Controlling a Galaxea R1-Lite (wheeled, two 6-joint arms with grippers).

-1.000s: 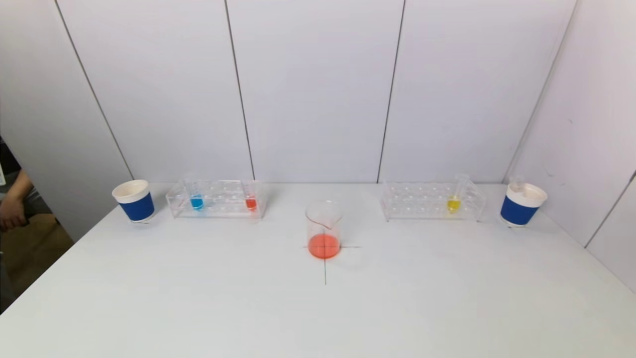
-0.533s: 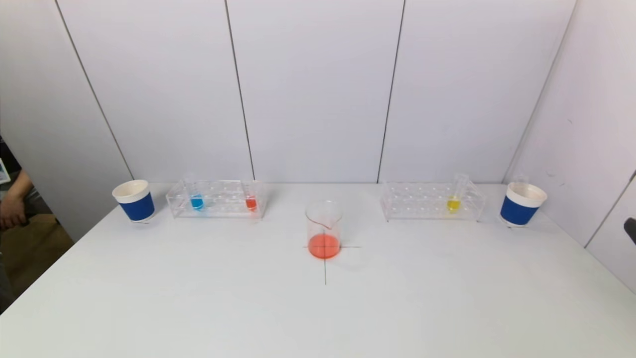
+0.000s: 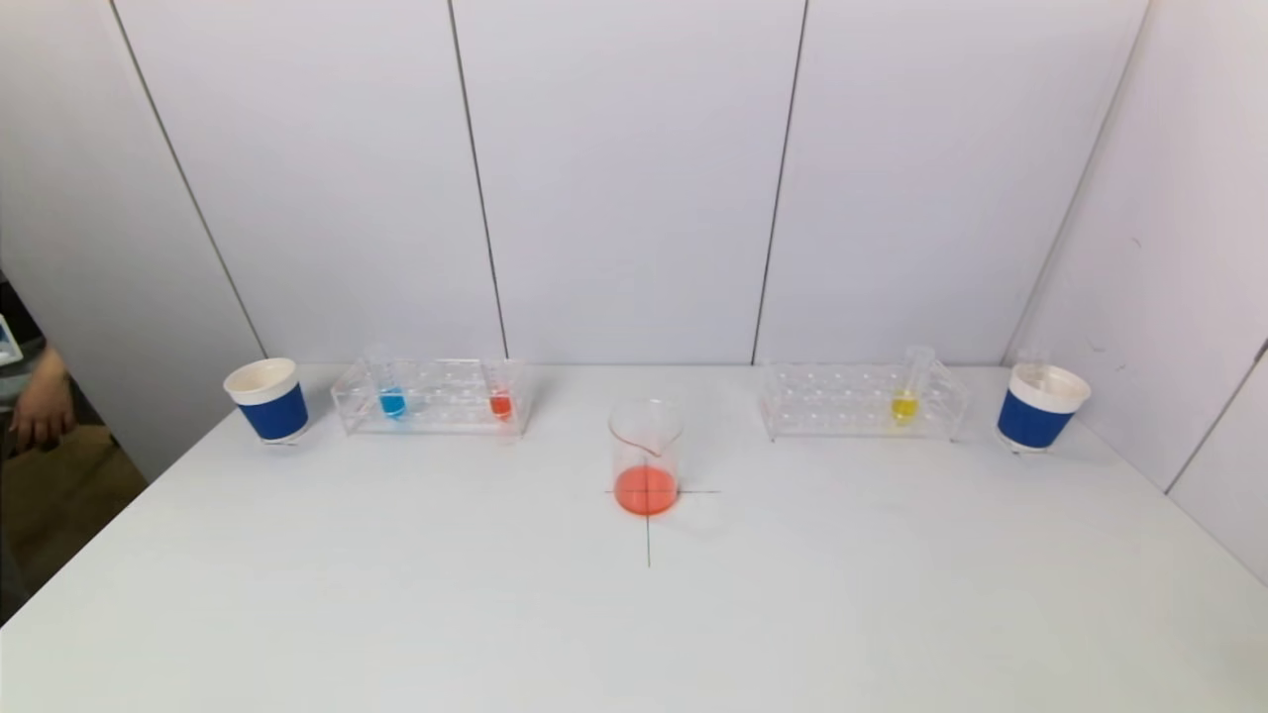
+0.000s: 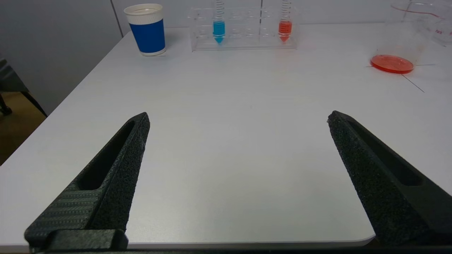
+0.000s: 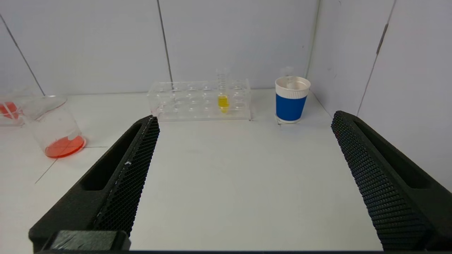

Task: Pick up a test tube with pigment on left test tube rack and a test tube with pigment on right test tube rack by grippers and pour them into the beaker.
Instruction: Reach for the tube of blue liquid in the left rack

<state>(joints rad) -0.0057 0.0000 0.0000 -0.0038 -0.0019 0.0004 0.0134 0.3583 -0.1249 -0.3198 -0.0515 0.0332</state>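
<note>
Two clear racks stood along the far edge of a white table (image 3: 396, 594), backed by pale wall panels split by thin dark seams, with another panelled wall angling in on the right. The left test tube rack (image 3: 433, 396) held a blue-filled tube (image 3: 392, 401) toward its left end and a red-filled tube (image 3: 501, 403) at its right end, both upright. The right test tube rack (image 3: 860, 400) held one yellow-filled tube (image 3: 904, 404) near its right end, leaning slightly. Between the racks and a little nearer the robot, the beaker (image 3: 646, 458) sat on a thin cross drawn on the tabletop, with orange-red liquid pooled in its bottom. One blue paper cup (image 3: 266, 399) stood just left of the left rack; a second blue cup (image 3: 1040, 407) stood right of the right rack (something clear poked above its rim, too faint to identify). At the left margin, beyond the table, a person's hand (image 3: 40, 401) showed against a brownish floor.

Neither arm appeared in the head view. The left gripper (image 4: 238, 118) hung over the table's near left edge, its black fingers (image 4: 120, 165) spread wide with nothing between them. The right gripper (image 5: 245, 118) hung at the near right side, likewise spread wide and empty, facing the yellow tube.
</note>
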